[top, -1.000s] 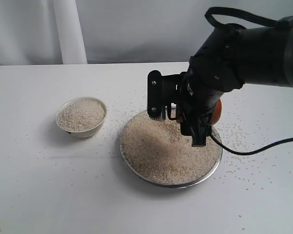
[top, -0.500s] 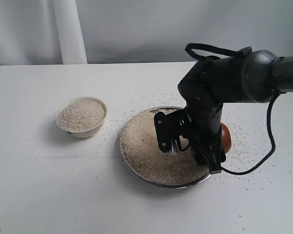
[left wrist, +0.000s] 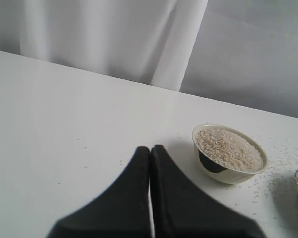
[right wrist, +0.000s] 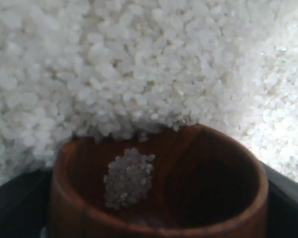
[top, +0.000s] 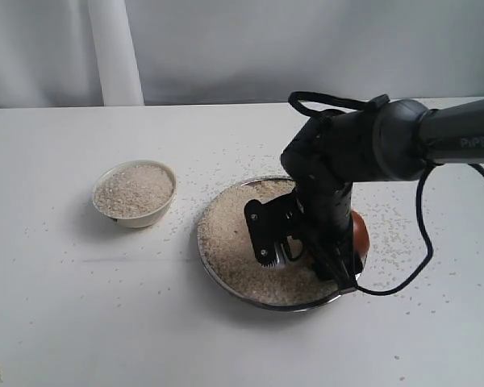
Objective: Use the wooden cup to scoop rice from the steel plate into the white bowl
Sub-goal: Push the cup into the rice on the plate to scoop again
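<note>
1. Wooden cup [right wrist: 203, 173] lies tipped on the steel plate [top: 215, 272], lip against the rice [right wrist: 139, 59]; few grains inside.
2. My right hand [top: 302, 251] is clamped round the cup. Best, I judge: drive the lip deeper, then roll upright slowly.
3. White bowl [top: 137, 218], nearly full, sits well apart on the bench [top: 64, 322]; left hand [left wrist: 150, 151] closed, empty.

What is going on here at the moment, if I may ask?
The right gripper holds the wooden cup tipped on its side, its mouth against the rice heaped in the steel plate. Only a small clump of grains lies inside the cup. The white bowl stands apart from the plate, full of rice. The left gripper is shut on nothing, away from the bowl.
</note>
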### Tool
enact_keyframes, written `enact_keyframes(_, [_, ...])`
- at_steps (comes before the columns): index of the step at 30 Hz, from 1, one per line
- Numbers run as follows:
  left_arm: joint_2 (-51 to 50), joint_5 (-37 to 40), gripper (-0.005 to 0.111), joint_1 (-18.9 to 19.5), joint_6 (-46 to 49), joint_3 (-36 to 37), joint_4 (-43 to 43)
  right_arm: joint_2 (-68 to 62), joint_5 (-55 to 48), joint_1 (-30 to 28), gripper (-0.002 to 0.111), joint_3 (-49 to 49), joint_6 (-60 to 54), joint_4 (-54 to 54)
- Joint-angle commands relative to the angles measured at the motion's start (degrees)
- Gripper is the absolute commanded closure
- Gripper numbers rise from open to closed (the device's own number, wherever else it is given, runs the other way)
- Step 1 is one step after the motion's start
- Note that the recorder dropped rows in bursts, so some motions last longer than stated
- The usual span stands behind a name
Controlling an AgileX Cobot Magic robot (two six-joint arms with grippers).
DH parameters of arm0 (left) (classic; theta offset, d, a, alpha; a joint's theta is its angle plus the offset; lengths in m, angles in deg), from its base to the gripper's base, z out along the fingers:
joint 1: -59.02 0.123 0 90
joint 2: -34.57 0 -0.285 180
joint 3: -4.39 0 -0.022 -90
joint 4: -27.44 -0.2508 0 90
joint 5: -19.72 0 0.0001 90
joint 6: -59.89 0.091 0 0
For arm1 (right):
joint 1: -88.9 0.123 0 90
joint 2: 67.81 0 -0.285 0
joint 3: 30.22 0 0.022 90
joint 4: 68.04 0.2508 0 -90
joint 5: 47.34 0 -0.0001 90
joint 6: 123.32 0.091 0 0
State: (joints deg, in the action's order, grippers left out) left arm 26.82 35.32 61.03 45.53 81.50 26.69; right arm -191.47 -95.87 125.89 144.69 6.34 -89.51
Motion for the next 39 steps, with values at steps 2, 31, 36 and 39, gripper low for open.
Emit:
enact_keyframes(2, [0.0, -0.4, 0.107, -0.3, -0.2, 0.1, 0.2, -3.8, -0.3, 1.3, 0.108, 3.0, -0.7, 2.8])
enact_keyframes(31, [0.0, -0.4, 0.107, -0.3, -0.2, 0.1, 0.2, -9.8, 10.0, 2.4, 0.108, 8.6, -0.2, 19.5])
enact_keyframes(36, [0.0, -0.4, 0.107, -0.3, -0.2, 0.1, 0.2, -9.8, 13.6, 1.8, 0.108, 8.6, 2.8, 20.6])
enact_keyframes(39, [0.0, -0.4, 0.107, -0.3, -0.2, 0.1, 0.2, -9.8, 15.2, 0.8, 0.108, 7.9, 4.3, 20.7])
